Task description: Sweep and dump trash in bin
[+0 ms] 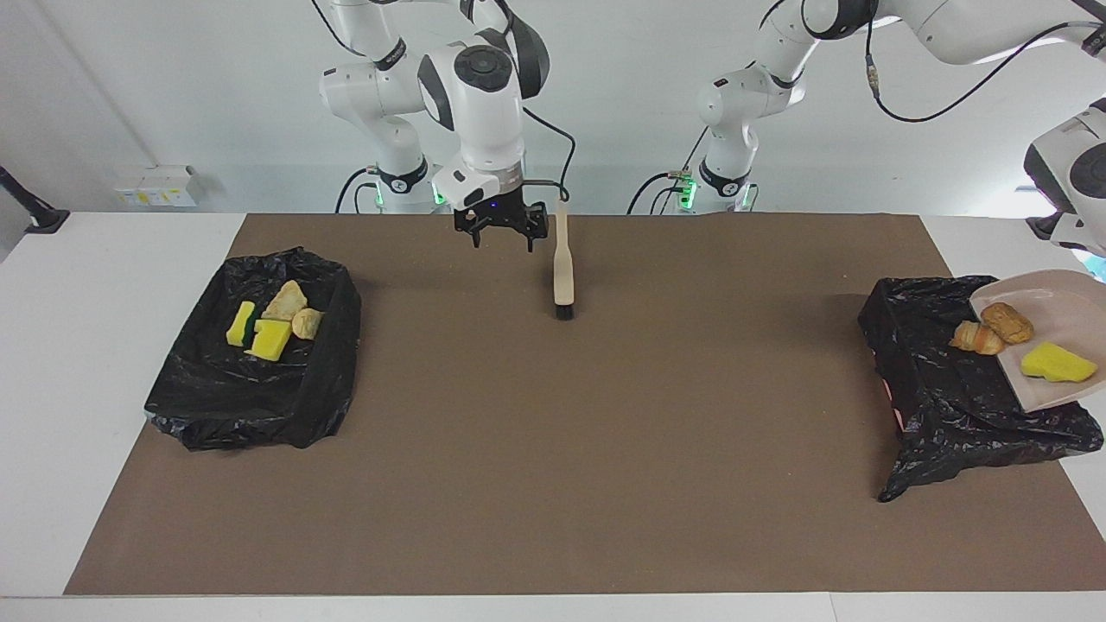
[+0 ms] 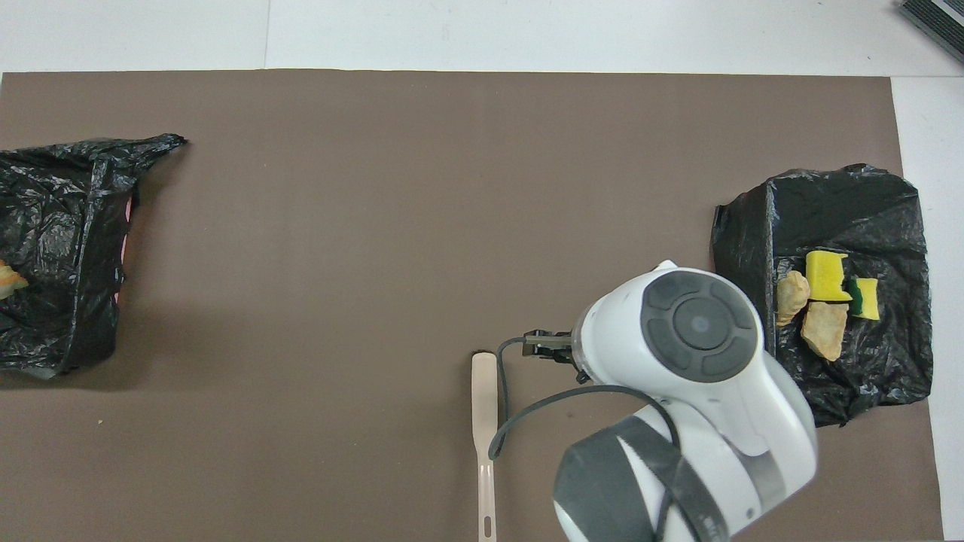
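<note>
The beige dustpan point(image 1: 1058, 302) hangs tilted over the black-bagged bin point(image 1: 942, 406) at the left arm's end of the table. Trash lies on it: a croissant-like piece point(image 1: 975, 338) at its lower lip, an orange-brown chunk point(image 1: 1007, 321) and a yellow sponge bit point(image 1: 1056, 364). The left arm's wrist point(image 1: 1071, 168) is above the pan; its gripper is past the view's edge, shut on the dustpan's handle. My right gripper point(image 1: 501, 239) hovers open and holds nothing, beside the handle of the beige brush point(image 1: 563, 269), which lies on the mat.
A second black-bagged bin point(image 1: 259, 397) at the right arm's end holds yellow sponge bits point(image 1: 270, 339) and beige chunks point(image 1: 285, 302). The brown mat point(image 1: 553, 449) covers most of the white table. In the overhead view the right arm's wrist point(image 2: 697, 324) covers only part of its gripper.
</note>
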You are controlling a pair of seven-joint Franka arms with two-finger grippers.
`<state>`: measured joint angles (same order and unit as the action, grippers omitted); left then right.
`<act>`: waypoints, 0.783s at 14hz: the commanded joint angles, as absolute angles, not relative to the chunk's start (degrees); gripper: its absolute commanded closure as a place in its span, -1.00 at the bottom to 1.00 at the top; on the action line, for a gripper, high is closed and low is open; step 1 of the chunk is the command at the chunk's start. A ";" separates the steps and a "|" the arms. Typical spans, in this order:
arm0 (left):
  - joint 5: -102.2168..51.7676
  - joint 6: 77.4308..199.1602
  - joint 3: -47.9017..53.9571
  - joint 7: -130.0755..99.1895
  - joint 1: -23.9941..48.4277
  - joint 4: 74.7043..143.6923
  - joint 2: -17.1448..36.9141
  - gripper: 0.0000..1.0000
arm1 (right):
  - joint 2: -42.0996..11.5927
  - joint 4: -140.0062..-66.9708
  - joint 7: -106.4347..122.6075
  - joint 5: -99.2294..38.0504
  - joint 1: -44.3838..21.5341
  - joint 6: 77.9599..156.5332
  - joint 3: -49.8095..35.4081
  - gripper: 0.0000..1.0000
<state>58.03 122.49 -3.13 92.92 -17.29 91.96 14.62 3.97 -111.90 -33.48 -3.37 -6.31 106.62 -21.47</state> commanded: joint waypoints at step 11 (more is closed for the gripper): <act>74.87 105.74 -3.78 79.80 -6.33 96.24 8.88 1.00 | 3.78 -98.62 -7.14 1.84 -1.15 96.87 -8.70 -1.00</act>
<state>72.03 106.95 -3.02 81.21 -7.58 93.58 11.09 4.23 -101.38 -10.37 -0.27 -1.72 99.69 -8.78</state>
